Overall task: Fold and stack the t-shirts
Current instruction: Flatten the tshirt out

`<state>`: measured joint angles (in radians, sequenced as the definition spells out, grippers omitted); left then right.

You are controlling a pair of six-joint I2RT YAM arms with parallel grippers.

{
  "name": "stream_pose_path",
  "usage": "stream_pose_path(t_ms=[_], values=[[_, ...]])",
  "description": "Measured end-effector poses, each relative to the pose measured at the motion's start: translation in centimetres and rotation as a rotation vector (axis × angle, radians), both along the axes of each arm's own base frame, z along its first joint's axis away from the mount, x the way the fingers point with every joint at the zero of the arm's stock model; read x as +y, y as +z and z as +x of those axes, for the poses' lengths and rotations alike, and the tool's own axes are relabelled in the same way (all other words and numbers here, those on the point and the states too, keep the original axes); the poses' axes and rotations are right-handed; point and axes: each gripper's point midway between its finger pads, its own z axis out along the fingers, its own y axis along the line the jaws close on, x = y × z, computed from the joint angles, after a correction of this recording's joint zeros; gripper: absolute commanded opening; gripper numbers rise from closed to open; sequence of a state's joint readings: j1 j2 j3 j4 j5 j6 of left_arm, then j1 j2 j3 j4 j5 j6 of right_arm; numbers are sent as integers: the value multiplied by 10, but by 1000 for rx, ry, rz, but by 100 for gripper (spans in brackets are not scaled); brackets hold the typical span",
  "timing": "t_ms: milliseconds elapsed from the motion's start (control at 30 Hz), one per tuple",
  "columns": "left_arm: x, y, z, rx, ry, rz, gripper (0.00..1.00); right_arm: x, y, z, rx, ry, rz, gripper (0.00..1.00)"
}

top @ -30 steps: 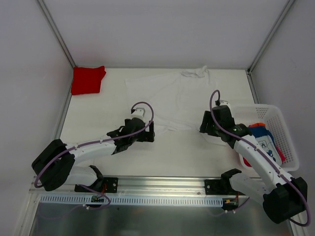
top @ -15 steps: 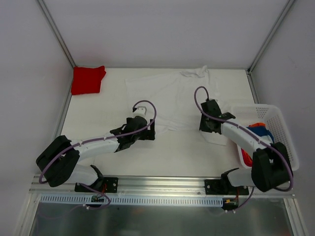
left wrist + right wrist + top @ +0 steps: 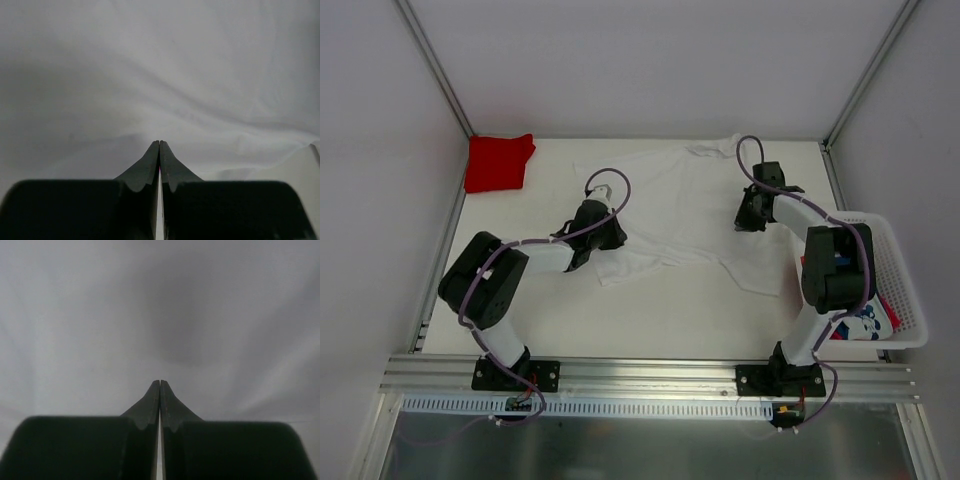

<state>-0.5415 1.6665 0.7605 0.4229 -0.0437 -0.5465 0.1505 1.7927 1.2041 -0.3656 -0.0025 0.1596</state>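
Two grippers, each with jaws together, pinching cloth of the one white t-shirt (image 3: 675, 200) spread mid-table: left gripper (image 3: 159, 142) at its near-left part, right gripper (image 3: 159, 382) at its right side; one red t-shirt (image 3: 498, 162) folded, far-left corner; one basket (image 3: 903, 285) at right holds one printed t-shirt (image 3: 865, 322) and one orange-red t-shirt (image 3: 890, 312).

1. White table (image 3: 670, 315): flat, matte surface, walled at left, right and far sides.
2. Far left corner: red t-shirt (image 3: 498, 163), folded, lying flat.
3. Centre to far edge: white t-shirt (image 3: 670, 205), spread out, creased.
4. Right edge: white mesh basket (image 3: 903, 280), just beside the white t-shirt.
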Motion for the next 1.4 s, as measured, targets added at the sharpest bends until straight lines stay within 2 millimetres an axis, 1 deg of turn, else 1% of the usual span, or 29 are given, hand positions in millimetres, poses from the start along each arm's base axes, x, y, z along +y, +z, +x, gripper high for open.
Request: stream_pose_path(t_ms=[100,167,300,367,467,567,600,733,800,967,1067,1167,1200,1333,1400], values=[[-19,-7,6,38,-59,-58,0,-10,-3,1,18,-26,64,1],[-28,-10,7,57,-92,-98,0,-10,-5,3,25,-35,120,1],[-33,-16,0,101,-132,-131,0,-8,-13,4,49,-49,205,0],[-34,-18,-4,120,-147,-133,0,-1,-20,-1,70,-40,235,1],[-32,-24,-11,157,-149,-120,0,11,-30,-12,108,-25,258,1],[-27,-31,-21,194,-145,-108,0,25,-30,-19,107,2,269,0],[-25,-31,-25,195,-145,-108,0,29,-29,-22,105,12,272,1],[-16,-33,-43,220,-133,-111,0,44,-30,-47,124,39,279,1],[-11,-34,-54,231,-125,-116,0,53,-31,-65,138,55,283,1],[-12,-36,-81,252,-137,-120,0,71,-33,-115,156,103,271,1],[-8,-35,-96,273,-128,-107,0,75,-34,-140,158,120,252,1],[7,-35,-113,322,-99,-72,0,69,-34,-157,148,105,222,1],[15,-35,-121,339,-85,-55,0,66,-34,-163,147,96,212,1],[44,-33,-152,387,-39,6,0,43,-30,-185,134,52,137,1],[58,-27,-164,390,-16,32,0,31,-25,-193,115,27,99,0]])
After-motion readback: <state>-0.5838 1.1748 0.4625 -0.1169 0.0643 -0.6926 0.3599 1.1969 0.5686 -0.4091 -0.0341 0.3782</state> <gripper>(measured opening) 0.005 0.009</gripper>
